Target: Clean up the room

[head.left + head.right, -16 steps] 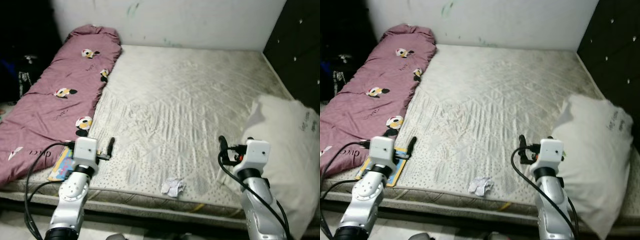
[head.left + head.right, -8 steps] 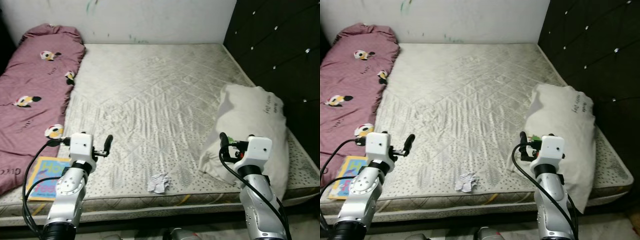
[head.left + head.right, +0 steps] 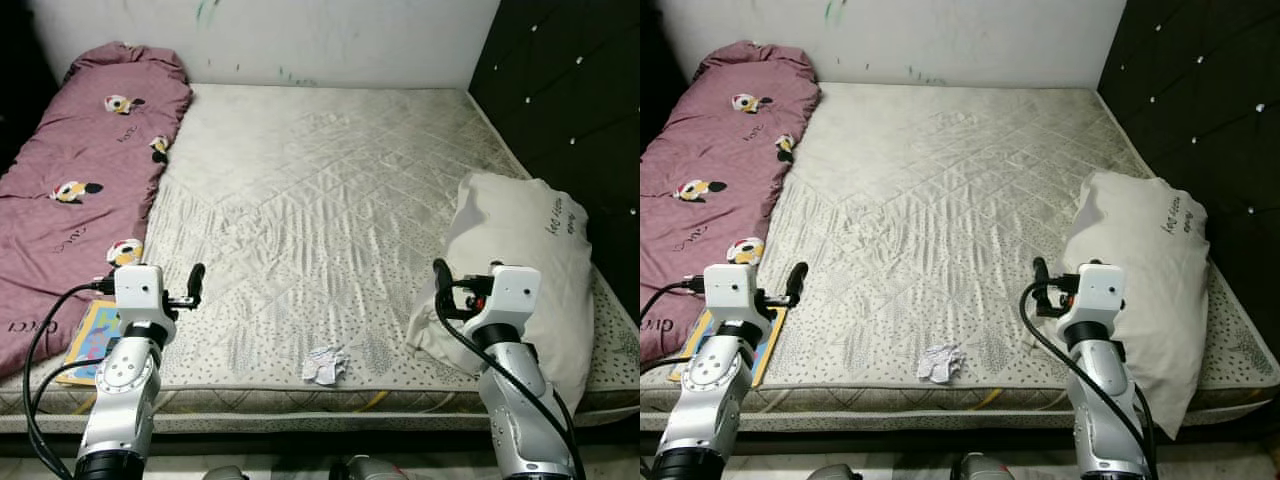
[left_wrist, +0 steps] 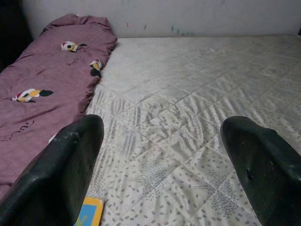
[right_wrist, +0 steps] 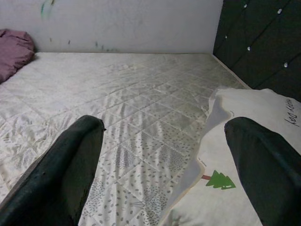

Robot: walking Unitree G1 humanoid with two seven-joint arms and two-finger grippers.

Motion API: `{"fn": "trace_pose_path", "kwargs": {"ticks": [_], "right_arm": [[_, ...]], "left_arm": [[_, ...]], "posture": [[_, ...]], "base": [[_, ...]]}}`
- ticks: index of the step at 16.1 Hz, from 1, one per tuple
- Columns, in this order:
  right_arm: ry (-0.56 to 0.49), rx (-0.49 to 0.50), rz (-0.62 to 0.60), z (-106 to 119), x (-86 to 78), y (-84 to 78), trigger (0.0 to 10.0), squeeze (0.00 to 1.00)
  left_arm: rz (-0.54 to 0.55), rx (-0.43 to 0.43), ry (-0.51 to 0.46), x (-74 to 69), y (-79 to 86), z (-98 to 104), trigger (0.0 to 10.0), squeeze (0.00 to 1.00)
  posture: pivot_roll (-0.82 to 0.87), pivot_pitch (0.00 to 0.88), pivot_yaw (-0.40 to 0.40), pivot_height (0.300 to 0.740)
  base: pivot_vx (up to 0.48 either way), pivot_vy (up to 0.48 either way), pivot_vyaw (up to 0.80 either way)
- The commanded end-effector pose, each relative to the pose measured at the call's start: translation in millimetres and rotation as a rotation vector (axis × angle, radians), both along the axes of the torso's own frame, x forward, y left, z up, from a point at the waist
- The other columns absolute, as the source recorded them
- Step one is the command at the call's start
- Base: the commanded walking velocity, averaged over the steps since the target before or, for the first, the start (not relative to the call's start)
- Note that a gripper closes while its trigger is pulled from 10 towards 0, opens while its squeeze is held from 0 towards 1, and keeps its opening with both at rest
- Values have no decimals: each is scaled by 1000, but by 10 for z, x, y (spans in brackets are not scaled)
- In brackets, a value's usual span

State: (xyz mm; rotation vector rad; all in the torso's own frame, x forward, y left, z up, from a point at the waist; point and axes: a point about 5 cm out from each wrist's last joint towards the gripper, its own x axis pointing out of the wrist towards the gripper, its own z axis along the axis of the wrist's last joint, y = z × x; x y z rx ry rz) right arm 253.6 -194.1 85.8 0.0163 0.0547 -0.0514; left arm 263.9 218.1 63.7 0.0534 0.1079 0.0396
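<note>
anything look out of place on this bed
Yes. A crumpled paper scrap lies loose near the front edge of the bare mattress. A colourful book lies beside the pink quilt. The pillow sags over the mattress's front edge.

My rig's 2 arms, seen from the head camera.
I see silver jointed arms, each topped by a white boxy wrist block, looping black cables, and a gripper with 2 long black fingers: left gripper [image 3: 195, 280], right gripper [image 3: 440, 275].
</note>
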Motion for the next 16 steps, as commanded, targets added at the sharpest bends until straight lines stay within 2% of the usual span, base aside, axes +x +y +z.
{"fn": "trace_pose_path", "kwargs": {"ticks": [1,4,9,16], "right_arm": [[-9,-1,19,47,23,10,10000,0],[-7,-2,21,46,24,11,10000,0],[-2,-5,31,39,33,5,10000,0],[7,-17,50,34,59,7,10000,0]], "left_arm": [[5,-5,3,-14,-29,8,10000,0],[3,-8,4,-15,-58,3,10000,0],[1,-10,1,25,-93,14,10000,0],[19,-22,3,30,-122,21,10000,0]], "posture": [[-13,42,-39,691],[-12,40,-41,676],[-15,31,-42,626],[-15,41,-51,626]], "base": [[0,0,0],[0,0,0],[0,0,0],[0,0,0]]}}
